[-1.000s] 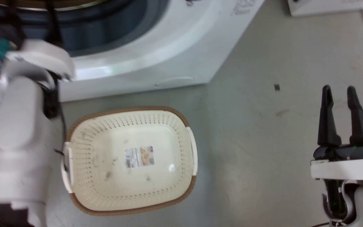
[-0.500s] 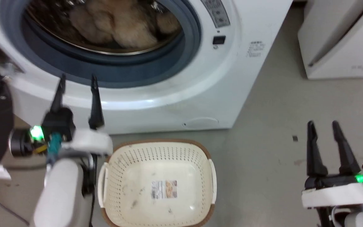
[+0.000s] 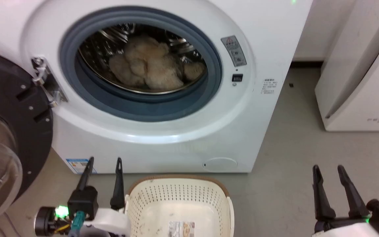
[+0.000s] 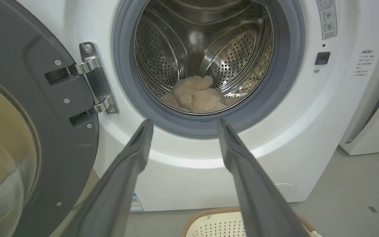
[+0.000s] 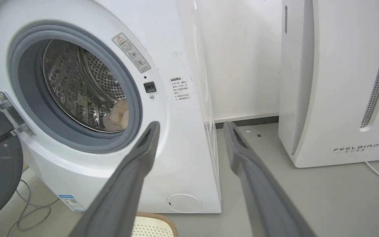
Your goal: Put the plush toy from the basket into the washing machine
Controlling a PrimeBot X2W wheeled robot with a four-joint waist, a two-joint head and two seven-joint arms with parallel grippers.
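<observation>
We find the plush toy lying inside the washing machine, a cream shaggy heap on the bottom of the steel drum, just behind the grey gasket. Neither of our arms touches it. The black-rimmed glass door stands swung wide open to the left of the opening, hanging on its metal hinge.

Our left end effector hovers low in front of the machine's lower panel, its two dark fingers spread apart with nothing between them. In the left wrist view they point up at the drum mouth, and the toy shows between them, well beyond their tips. Our right end effector hangs off to the right over the grey floor, fingers likewise parted and empty. In the right wrist view they frame the machine's right side and the gap to a tall white appliance standing near it.

The basket sits on the floor just in front of the washer, between our two end effectors and close beside the left one. A printed label shows on its bottom.
</observation>
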